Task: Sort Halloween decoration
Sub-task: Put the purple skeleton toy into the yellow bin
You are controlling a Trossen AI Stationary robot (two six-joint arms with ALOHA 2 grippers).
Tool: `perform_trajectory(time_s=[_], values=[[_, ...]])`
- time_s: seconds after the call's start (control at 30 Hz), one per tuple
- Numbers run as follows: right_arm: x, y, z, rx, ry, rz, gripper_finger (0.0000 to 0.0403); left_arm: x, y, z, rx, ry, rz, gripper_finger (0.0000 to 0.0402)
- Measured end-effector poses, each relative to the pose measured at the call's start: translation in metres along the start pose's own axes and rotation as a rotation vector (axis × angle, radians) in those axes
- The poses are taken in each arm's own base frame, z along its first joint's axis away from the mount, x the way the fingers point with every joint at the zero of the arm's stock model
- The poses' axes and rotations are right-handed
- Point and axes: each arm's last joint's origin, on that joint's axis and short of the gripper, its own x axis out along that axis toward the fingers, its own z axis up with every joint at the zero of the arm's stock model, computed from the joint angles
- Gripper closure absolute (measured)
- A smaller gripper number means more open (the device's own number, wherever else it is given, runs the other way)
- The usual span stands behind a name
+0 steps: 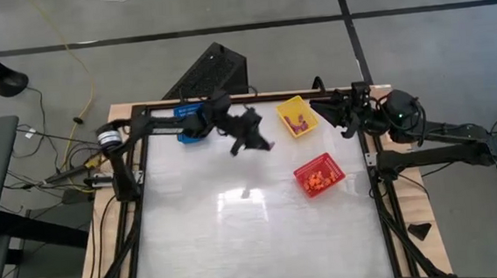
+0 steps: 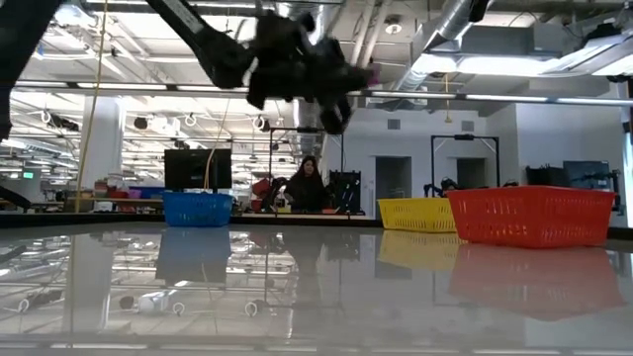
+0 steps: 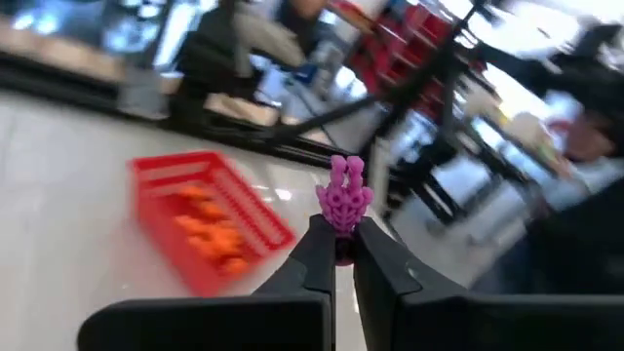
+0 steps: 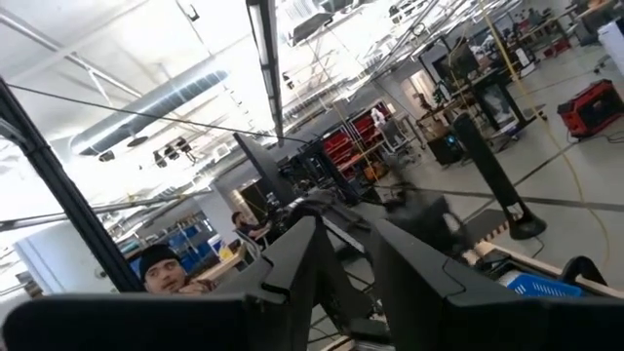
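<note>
Left gripper (image 1: 262, 142) upper centre of the high view, pinching a purple decoration (image 3: 342, 198), right gripper (image 1: 327, 109) upper right beside the yellow basket (image 1: 299, 116), fingers slightly spread

Glossy white table (image 1: 255, 235) mirroring the baskets, perforated plastic red basket (image 1: 319, 175), yellow basket (image 1: 298, 116) and blue basket (image 2: 197, 209), knobbly matt purple piece (image 3: 343, 197), matt dark left gripper (image 3: 337, 255)

left pincer (image 2: 331, 94) motion-blurred, blue basket (image 1: 191, 125) partly hidden beneath arm
</note>
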Motion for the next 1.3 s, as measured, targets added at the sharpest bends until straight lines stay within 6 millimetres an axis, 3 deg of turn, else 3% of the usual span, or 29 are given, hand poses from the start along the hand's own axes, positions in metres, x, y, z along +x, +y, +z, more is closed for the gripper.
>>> perform_trajectory(time_s=[0.17,0.37,0.5,0.7,0.8,1.0,1.1,1.3], values=[[0.0,0.0,0.0,0.0,0.001,-0.001,0.0272,0.023,0.045,0.0,-0.099,-0.027,0.094,0.0401],[0.0,0.0,0.001,-0.004,-0.006,0.003,0.0272,0.066,0.085,0.019,-0.124,-0.112,0.172,0.0401],[0.0,0.003,0.003,0.002,-0.03,0.025,0.0272,0.086,0.109,0.034,-0.166,-0.164,0.337,0.0401],[-0.001,0.011,0.003,0.018,-0.048,0.088,0.0272,0.096,0.115,0.058,-0.141,-0.124,0.708,0.0401],[-0.001,0.014,0.001,0.026,-0.033,0.105,0.0272,0.096,0.117,0.06,-0.141,-0.035,0.829,0.0401],[-0.001,0.016,-0.002,0.028,-0.014,0.12,0.0272,0.093,0.135,0.038,-0.237,0.11,0.893,0.0401],[-0.001,0.016,-0.001,0.028,-0.015,0.12,0.0272,0.09,0.138,0.036,-0.243,0.127,0.874,0.0396],[-0.001,0.015,-0.001,0.029,-0.03,0.094,0.0271,0.087,0.14,0.039,-0.204,0.129,0.855,0.0339]])
